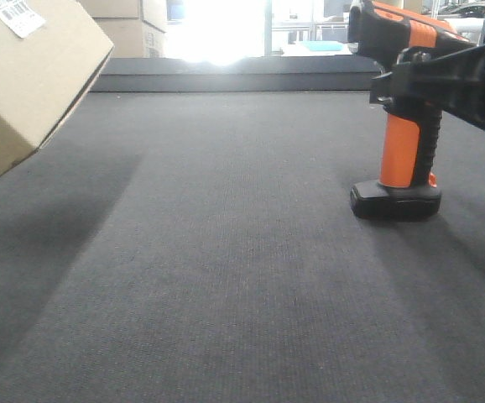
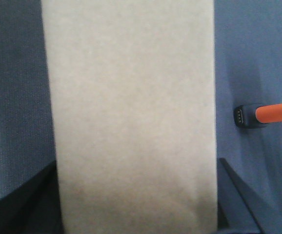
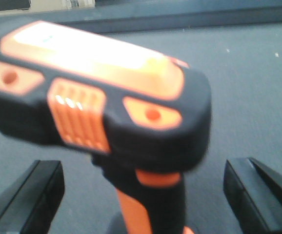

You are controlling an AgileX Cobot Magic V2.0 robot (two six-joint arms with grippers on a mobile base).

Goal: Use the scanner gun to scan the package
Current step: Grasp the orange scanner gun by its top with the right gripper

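Note:
The package (image 1: 24, 92), a tan cardboard box with a white barcode label (image 1: 16, 15) on its top, hangs tilted above the mat at the far left and casts a shadow below. In the left wrist view the package (image 2: 131, 122) fills the span between the dark fingers (image 2: 33, 204) of my left gripper (image 2: 138, 207), which is shut on it. The scanner gun (image 1: 406, 126), black and orange, stands upright on its flat foot at the right. My right gripper (image 3: 143, 195) is open, with its fingers (image 3: 29, 195) wide on either side of the scanner gun (image 3: 107, 112) and clear of the handle.
Dark grey carpet-like mat (image 1: 226, 277) covers the work surface. A low dark ledge (image 1: 226, 81) runs along the back. Behind it stand stacked cardboard boxes (image 1: 129, 25), next to a bright window glare.

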